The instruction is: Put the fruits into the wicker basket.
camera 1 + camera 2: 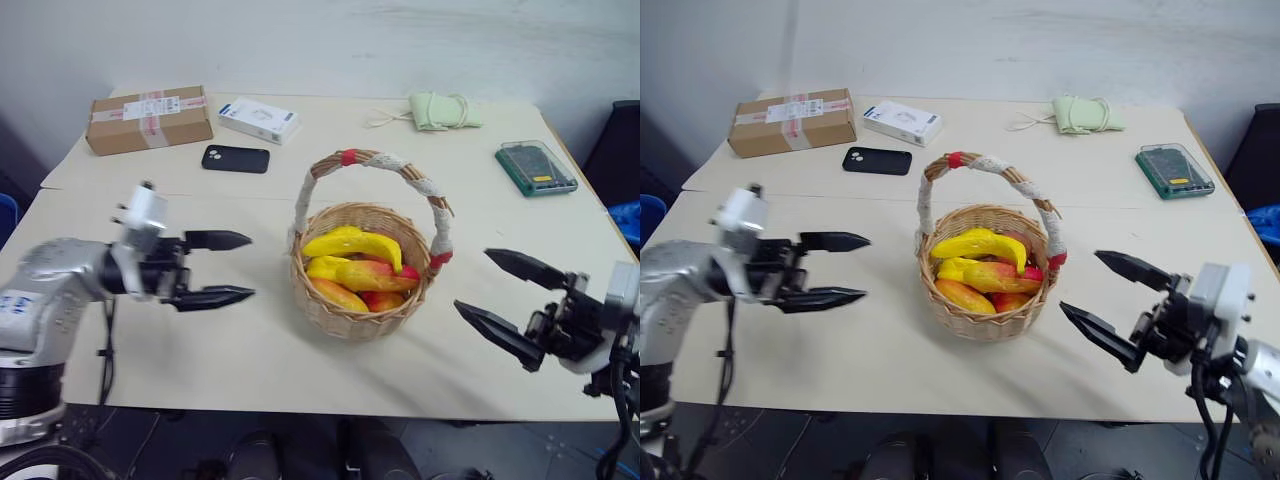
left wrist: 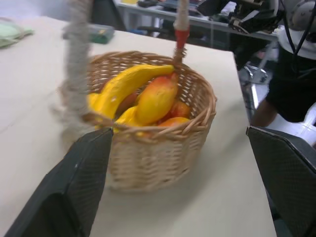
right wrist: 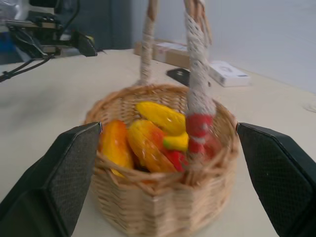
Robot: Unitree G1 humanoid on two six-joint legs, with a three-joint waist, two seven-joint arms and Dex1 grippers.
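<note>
The wicker basket (image 1: 398, 313) stands at the table's middle, its arched handle (image 1: 372, 160) wrapped in white cord with red bands. Inside lie the fruits: a curved yellow banana (image 1: 350, 243), a red-to-yellow mango (image 1: 372, 276) and smaller reddish and yellow ones (image 1: 340, 293). My left gripper (image 1: 232, 268) hangs open and empty a little to the basket's left, its fingers pointing at it. On the basket's right my right gripper (image 1: 492, 283) stands open and empty, pointing toward it. Both wrist views face the basket (image 2: 163, 153) (image 3: 163, 197) with the fruits in it, between wide-apart fingers.
At the table's back lie a cardboard box (image 1: 150, 118), a white box (image 1: 258, 119), a black phone (image 1: 235, 158), a pale green pouch (image 1: 444, 110) and a green case (image 1: 536, 166). The front table edge runs just below both grippers.
</note>
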